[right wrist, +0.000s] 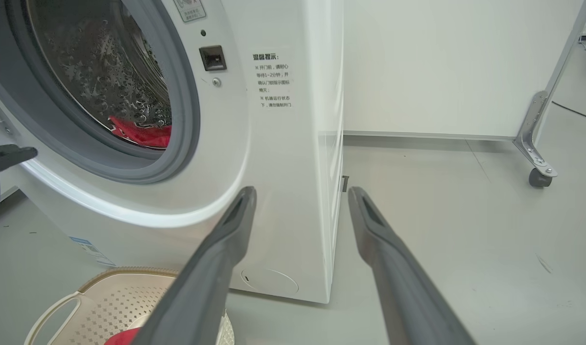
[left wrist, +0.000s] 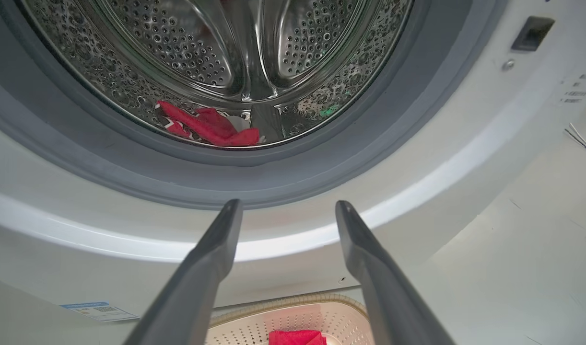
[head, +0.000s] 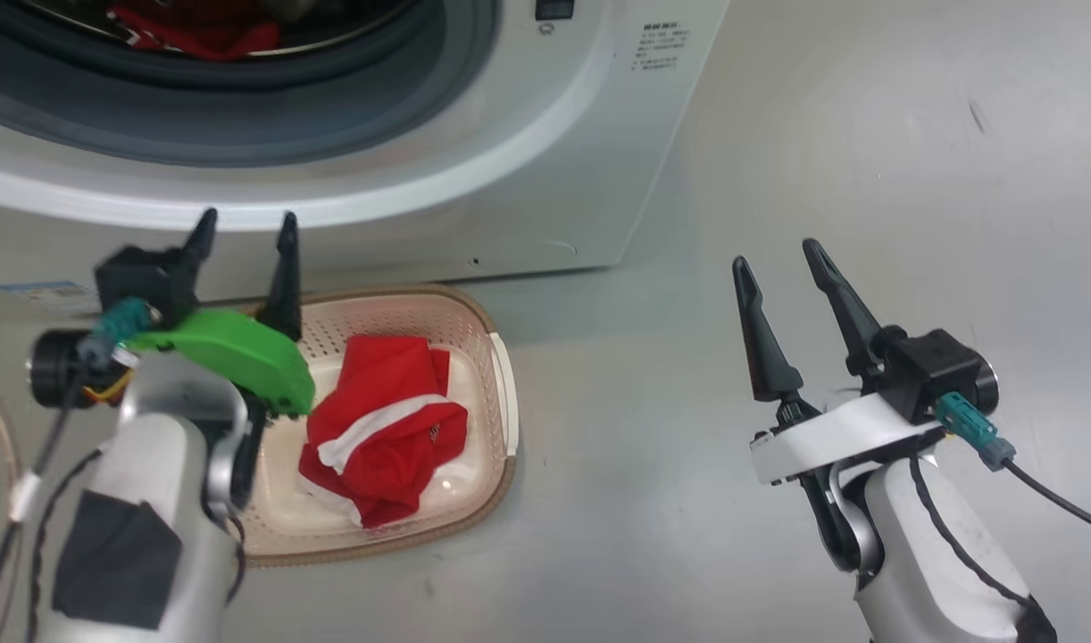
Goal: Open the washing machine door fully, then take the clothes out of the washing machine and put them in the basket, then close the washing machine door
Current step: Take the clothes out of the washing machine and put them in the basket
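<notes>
1. White front-loading box washing machine [head: 528,179] stands directly ahead of both grippers. Its round mouth is uncovered and ringed by a grey rubber gasket [left wrist: 274,177].
2. Left gripper [head: 247,216]: its two dark fingers are apart with nothing between them. The tips point at the machine's front just below the gasket.
3. Right gripper [head: 775,253]: its fingers are likewise apart and empty. It is held over bare grey floor [head: 778,134], well to the right of the basket, pointing towards the machine's right front corner.
4. Cream perforated plastic basket with a brown woven-look rim [head: 376,292] sits on the floor beneath and just right of the left gripper, close against the machine's base.
5. Red garment with a white stripe [head: 380,420] lies bunched inside the basket, just beside the left wrist's green cover [head: 233,353].
6. Second red garment [left wrist: 206,127] lies at the bottom of the perforated steel drum [left wrist: 293,48], beyond and above the left fingertips and apart from them.
7. Blue label sticker [left wrist: 99,310] sits on the machine's lower front, left of the left fingers.
</notes>
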{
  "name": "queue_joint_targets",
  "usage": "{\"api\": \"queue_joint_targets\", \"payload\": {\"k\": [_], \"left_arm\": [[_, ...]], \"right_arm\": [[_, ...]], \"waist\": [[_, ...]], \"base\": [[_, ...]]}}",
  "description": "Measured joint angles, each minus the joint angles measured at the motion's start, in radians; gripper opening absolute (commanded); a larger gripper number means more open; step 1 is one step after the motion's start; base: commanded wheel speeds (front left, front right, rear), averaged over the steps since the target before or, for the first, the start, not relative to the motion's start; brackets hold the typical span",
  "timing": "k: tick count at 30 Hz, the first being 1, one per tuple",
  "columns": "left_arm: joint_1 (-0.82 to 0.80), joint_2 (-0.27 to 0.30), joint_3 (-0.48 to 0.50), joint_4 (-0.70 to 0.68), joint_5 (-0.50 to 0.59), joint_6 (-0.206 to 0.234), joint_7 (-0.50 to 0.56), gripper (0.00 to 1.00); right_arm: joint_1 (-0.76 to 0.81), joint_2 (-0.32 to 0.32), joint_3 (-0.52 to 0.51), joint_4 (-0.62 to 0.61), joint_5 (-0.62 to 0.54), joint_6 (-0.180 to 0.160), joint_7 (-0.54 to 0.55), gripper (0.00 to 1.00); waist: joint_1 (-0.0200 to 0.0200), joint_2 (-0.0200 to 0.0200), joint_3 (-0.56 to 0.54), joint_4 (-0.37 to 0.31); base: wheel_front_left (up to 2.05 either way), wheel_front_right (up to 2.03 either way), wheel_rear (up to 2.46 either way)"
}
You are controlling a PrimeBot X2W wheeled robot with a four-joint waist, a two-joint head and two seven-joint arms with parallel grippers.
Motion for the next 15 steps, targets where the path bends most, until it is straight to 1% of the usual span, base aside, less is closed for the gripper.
{"api": "queue_joint_targets", "payload": {"k": [4,10,15], "left_arm": [[-0.075,0.037,0.033,0.050,-0.020,-0.009,0.050,1.00],[-0.161,0.103,0.063,0.129,-0.030,-0.025,0.146,1.00],[-0.249,0.160,0.080,0.163,-0.030,-0.035,0.217,1.00]], "right_arm": [[-0.041,0.003,0.018,-0.004,0.001,0.010,0.000,1.00],[-0.072,0.005,0.031,-0.002,0.014,0.012,0.000,1.00],[-0.092,0.005,0.057,-0.007,0.074,0.011,0.000,1.00]], "waist": [[0.0000,0.0000,0.053,-0.025],[0.0000,0.0000,0.114,-0.080],[0.0000,0.0000,0.154,-0.129]], "base": [[0.00,0.00,0.00],[0.00,0.00,0.00],[0.00,0.00,0.00]]}}
